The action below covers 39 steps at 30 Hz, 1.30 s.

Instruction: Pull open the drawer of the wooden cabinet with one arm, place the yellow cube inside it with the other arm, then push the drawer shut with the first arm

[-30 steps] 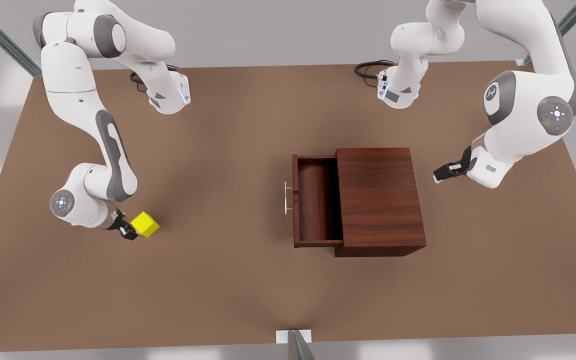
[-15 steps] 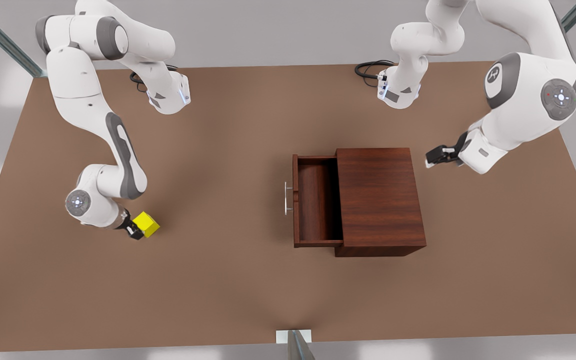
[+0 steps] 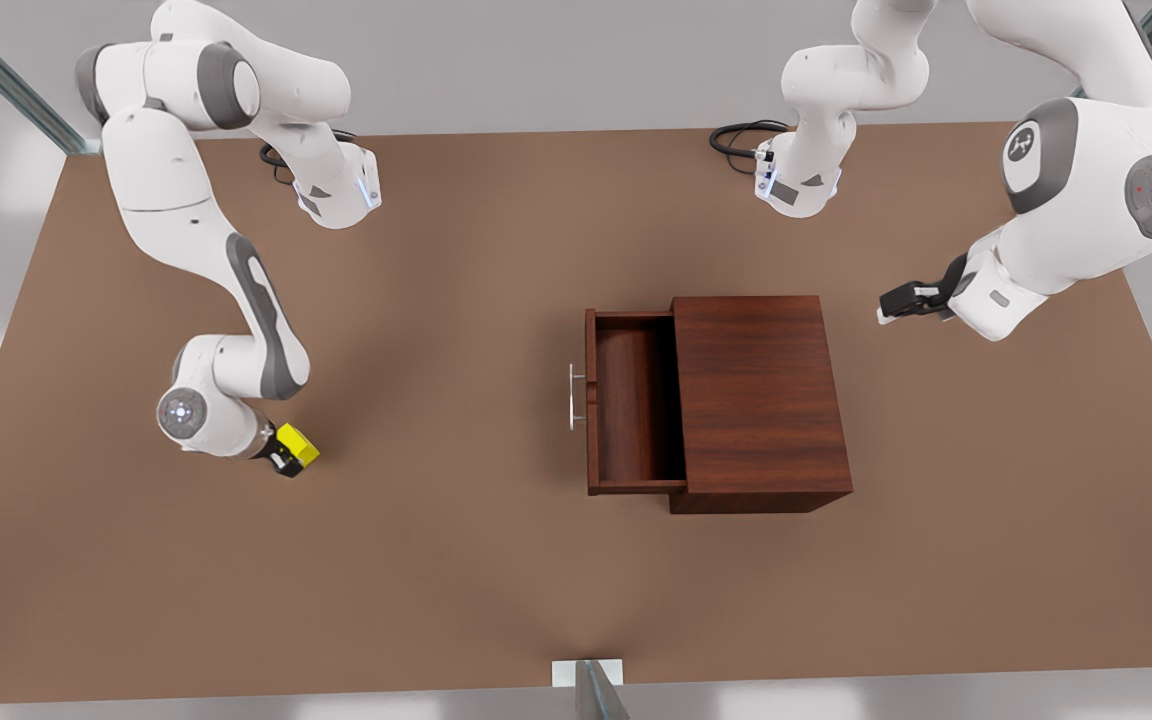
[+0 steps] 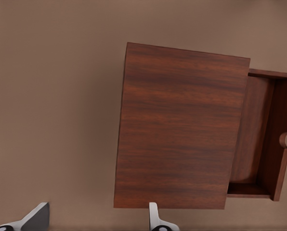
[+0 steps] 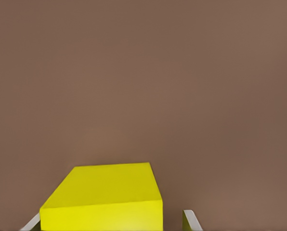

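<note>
The right gripper [image 3: 286,458] half hides the yellow cube [image 3: 298,444] on the table [image 3: 436,600], fingers spread around it. The left gripper [image 3: 891,305] hangs wide beside the wooden cabinet [image 3: 758,400], its drawer [image 3: 631,400] pulled out.

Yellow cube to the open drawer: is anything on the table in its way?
Nothing visible. The yellow cube sits between the right gripper's open fingers, and bare table lies between it and the open drawer of the wooden cabinet. The left gripper, open, waits beyond the cabinet.
</note>
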Available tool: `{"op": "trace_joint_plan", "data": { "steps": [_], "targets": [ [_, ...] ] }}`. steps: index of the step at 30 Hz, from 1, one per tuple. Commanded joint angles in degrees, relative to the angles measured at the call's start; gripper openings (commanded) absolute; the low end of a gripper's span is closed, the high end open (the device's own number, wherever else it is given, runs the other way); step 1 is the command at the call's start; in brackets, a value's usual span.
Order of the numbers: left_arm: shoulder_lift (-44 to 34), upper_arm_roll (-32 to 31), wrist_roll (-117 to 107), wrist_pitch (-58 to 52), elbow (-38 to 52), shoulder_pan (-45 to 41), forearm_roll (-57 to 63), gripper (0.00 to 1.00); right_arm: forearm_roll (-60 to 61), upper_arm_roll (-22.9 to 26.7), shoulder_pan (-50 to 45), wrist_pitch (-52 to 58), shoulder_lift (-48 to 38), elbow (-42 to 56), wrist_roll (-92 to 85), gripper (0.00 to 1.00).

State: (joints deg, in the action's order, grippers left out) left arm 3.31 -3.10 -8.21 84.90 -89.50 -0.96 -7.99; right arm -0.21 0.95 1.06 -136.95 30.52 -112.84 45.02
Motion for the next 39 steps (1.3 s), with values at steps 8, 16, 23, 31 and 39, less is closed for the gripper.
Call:
{"op": "trace_joint_plan", "data": {
  "steps": [8,16,23,31,39],
  "targets": [
    [-0.32,-0.32,1.97,-0.44,-0.94,-1.68,0.08,1.00,-1.20,-3.93,4.47,-1.39,0.77,0.43,1.03,1.00],
    [-0.32,-0.41,1.97,-0.35,-0.94,-1.68,0.08,1.00,-1.38,-6.22,6.50,-3.76,1.65,0.43,1.03,1.00],
    [-0.24,-0.50,1.88,-0.35,-0.94,-1.85,0.08,1.00,-1.29,-6.58,6.85,-3.32,1.56,0.43,0.33,0.54],
    [-0.32,-0.50,1.88,-0.35,-1.20,-1.85,0.08,1.00,-0.50,-12.02,6.32,16.18,-7.84,6.40,4.46,0.53],
    [-0.32,-0.50,1.88,-0.27,-1.20,-1.85,0.08,1.00,1.08,-22.40,-4.66,35.61,-7.32,23.89,32.05,0.53]
  ]
}}
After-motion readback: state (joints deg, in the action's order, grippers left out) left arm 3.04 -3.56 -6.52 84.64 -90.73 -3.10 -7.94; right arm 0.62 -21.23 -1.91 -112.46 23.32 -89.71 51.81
